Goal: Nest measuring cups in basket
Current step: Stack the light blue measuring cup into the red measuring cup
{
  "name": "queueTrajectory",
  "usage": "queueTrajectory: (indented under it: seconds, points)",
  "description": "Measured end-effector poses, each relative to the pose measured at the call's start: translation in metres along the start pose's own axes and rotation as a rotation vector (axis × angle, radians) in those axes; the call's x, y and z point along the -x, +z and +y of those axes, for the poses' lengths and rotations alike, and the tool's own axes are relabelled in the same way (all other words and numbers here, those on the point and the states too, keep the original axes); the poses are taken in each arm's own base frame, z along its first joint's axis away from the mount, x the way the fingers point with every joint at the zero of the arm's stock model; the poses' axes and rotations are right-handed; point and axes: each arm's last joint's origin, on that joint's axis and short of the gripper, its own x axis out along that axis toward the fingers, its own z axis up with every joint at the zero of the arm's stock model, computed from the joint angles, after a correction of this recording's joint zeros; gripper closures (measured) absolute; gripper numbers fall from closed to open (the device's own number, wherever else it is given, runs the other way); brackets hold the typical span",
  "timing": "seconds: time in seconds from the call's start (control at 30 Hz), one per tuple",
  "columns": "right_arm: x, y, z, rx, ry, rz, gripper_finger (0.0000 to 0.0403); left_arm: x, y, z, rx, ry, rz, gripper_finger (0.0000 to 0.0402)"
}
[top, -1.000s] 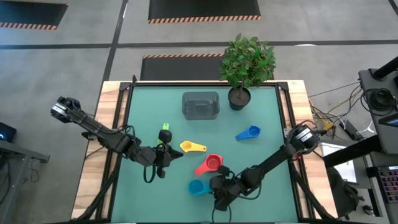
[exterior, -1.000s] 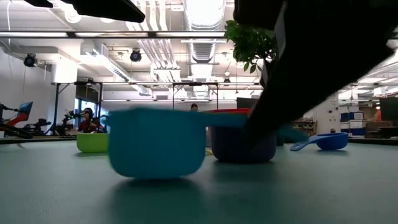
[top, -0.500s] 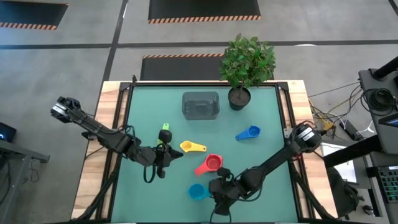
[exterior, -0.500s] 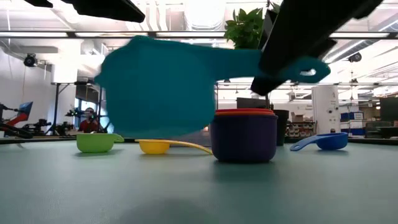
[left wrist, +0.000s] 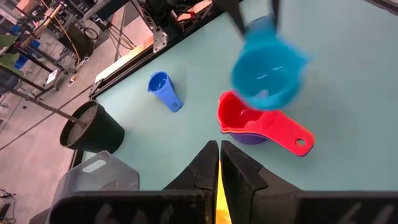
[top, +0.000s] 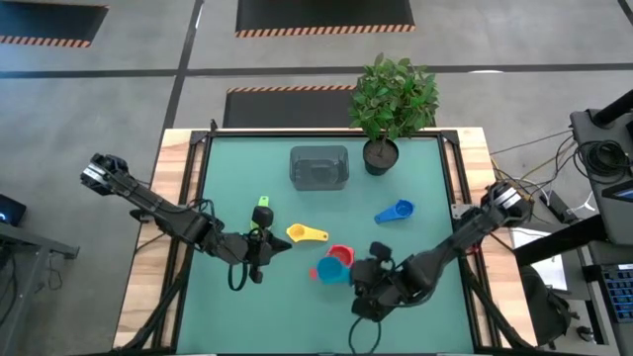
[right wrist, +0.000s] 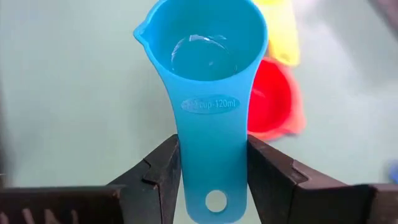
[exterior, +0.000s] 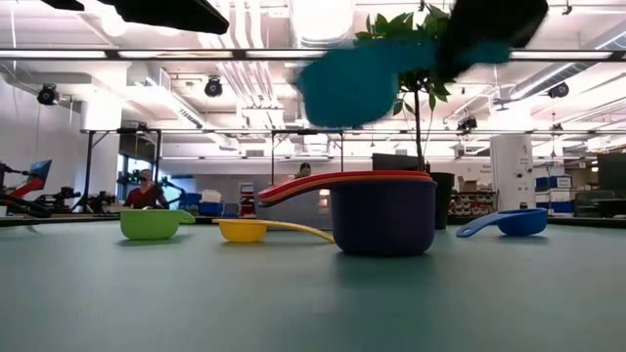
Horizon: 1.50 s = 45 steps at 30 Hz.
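Observation:
My right gripper (top: 364, 280) is shut on a teal-blue measuring cup (top: 331, 272), which hangs in the air just beside the red cup (top: 342, 256). The red cup sits nested in a purple one (exterior: 383, 220). In the low view the teal cup (exterior: 347, 83) floats high above that stack. My left gripper (top: 265, 244) waits, shut, between the green cup (top: 262, 210) and the yellow cup (top: 297, 233). A darker blue cup (top: 396, 212) lies farther right. The grey basket (top: 318, 166) stands near the far edge. My right gripper (right wrist: 214, 149) pinches the teal cup's flat handle (right wrist: 212, 124) by its two long edges, one finger (right wrist: 163, 168) on each side, between the bowl and the hole at the free end. The handle runs along the fingers. The cup is lifted clear, open side up.
A dark pot with a leafy plant (top: 381, 153) stands right of the basket at the far edge. Bare green mat lies along the near edge and in the left and right near corners.
My right gripper has carried the teal cup up off the mat near the near edge and moved it toward the far edge, up to the red-and-purple stack. The cup has gone from resting on the table to hanging well above it.

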Motion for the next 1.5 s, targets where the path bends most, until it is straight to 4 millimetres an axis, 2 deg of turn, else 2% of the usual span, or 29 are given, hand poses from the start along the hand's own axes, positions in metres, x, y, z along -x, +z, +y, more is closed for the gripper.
queueTrajectory:
  seconds: [0.1,0.37,0.6,0.9,1.1,1.3,1.5]
  points:
    - [-0.004,-0.009,-0.009,-0.045,-0.067,0.028,0.0255,0.0,0.0,0.0,0.0,0.0,0.0,0.0402]
    - [-0.016,-0.022,-0.015,-0.121,-0.118,0.039,0.0255,0.0,0.0,0.0,0.0,0.0,0.001,0.0402]
    - [-0.023,-0.023,-0.013,-0.119,-0.13,0.026,0.0246,0.0,0.0,0.0,-0.001,0.0,0.001,0.0402]
    - [-0.023,-0.023,-0.012,-0.12,-0.128,0.021,0.0199,0.0,0.0,0.0,0.0,0.0,0.001,0.0402]
    - [-0.016,-0.021,-0.013,-0.108,-0.089,0.048,0.0192,0.0,0.0,0.0,0.015,0.001,-0.004,0.0402]
    - [-0.002,-0.016,-0.017,-0.074,-0.048,0.039,0.0229,-0.001,0.0,-0.003,0.07,-0.086,-0.019,0.0402]
    - [0.001,-0.012,-0.028,0.006,-0.084,0.052,0.0325,-0.011,-0.006,-0.013,0.11,-0.139,0.022,0.0402]
